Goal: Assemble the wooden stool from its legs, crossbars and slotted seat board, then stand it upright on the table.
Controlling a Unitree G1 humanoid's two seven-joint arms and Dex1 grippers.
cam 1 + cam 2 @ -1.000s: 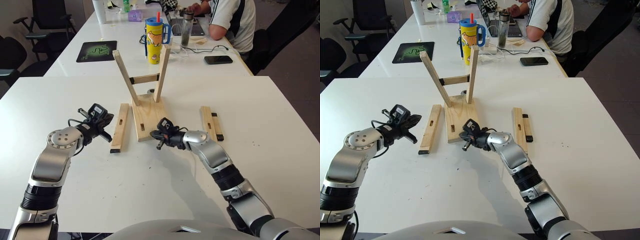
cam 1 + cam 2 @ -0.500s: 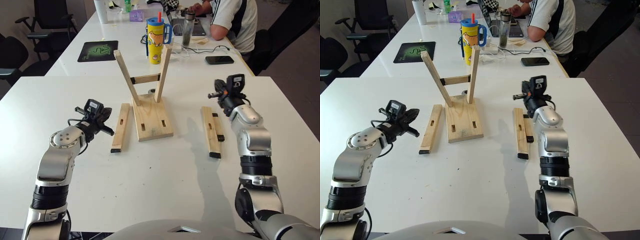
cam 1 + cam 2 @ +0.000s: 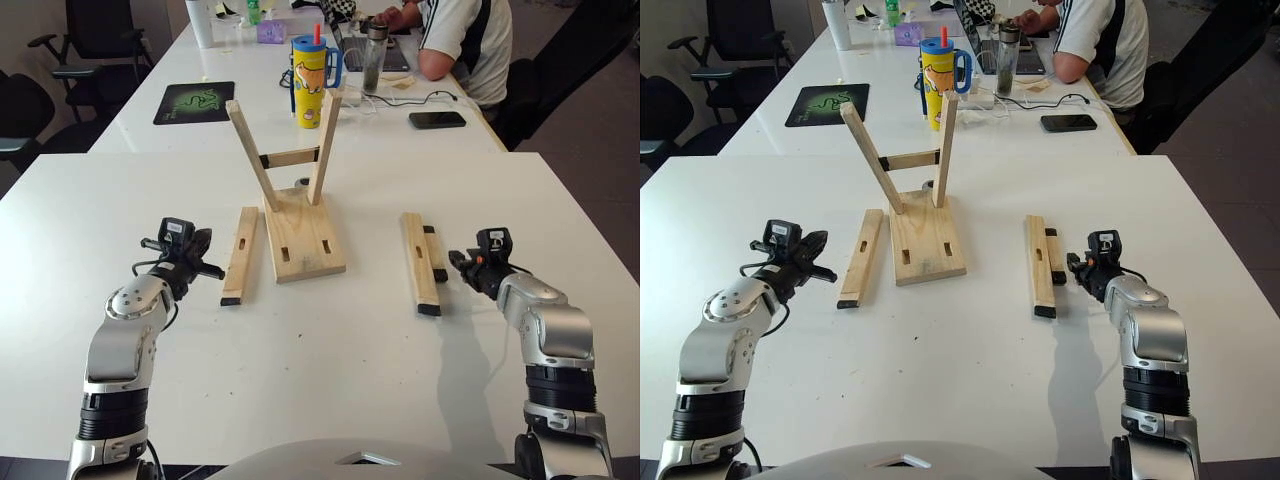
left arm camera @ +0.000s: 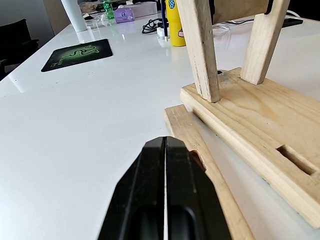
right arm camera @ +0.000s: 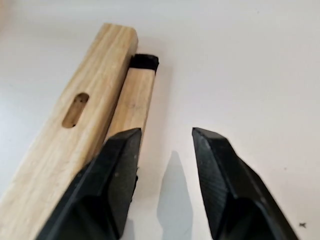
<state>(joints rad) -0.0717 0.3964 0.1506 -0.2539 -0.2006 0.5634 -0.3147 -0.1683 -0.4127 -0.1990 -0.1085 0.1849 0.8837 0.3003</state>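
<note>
While assembly is unfinished: seat board [image 3: 305, 245] lies flat, slots upward.
Left end effector [image 4: 164, 145]: closed, empty, beside loose leg [image 3: 238, 255].
Right end effector [image 5: 165, 134]: open, facing crossbar [image 5: 137, 92].

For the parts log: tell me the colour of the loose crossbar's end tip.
Black tip on a pale wooden crossbar; clearest in the right wrist view.

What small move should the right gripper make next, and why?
Probably ease the open right gripper over the short wooden crossbar with black ends: it hovers empty just beside that bar, which lies loose by the long slotted wooden leg.
</note>
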